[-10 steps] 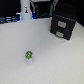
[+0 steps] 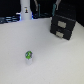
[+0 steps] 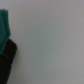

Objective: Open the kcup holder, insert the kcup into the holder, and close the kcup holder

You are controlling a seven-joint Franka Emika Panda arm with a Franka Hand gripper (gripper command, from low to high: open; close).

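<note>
Nothing has shifted: holder [image 2: 63, 25] at two o'clock still closed, kcup [image 2: 29, 55] untouched. My gripper's state: cannot tell.

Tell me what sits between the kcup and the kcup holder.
Nothing: in the exterior view, only bare white table separates the kcup from the kcup holder.

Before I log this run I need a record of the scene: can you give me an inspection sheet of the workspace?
Surface: white tabletop, bare around the pod.
Job's things: kcup holder at the back on the exterior view's right, both front panels flush, looks closed; kcup stands alone near the front, apart from the holder.
Clutter: none seen.
Claw: part of the arm shows above the holder; claw state cannot be told.
Cables: nothing seen.
Surroundings: dark, blurred background.
</note>
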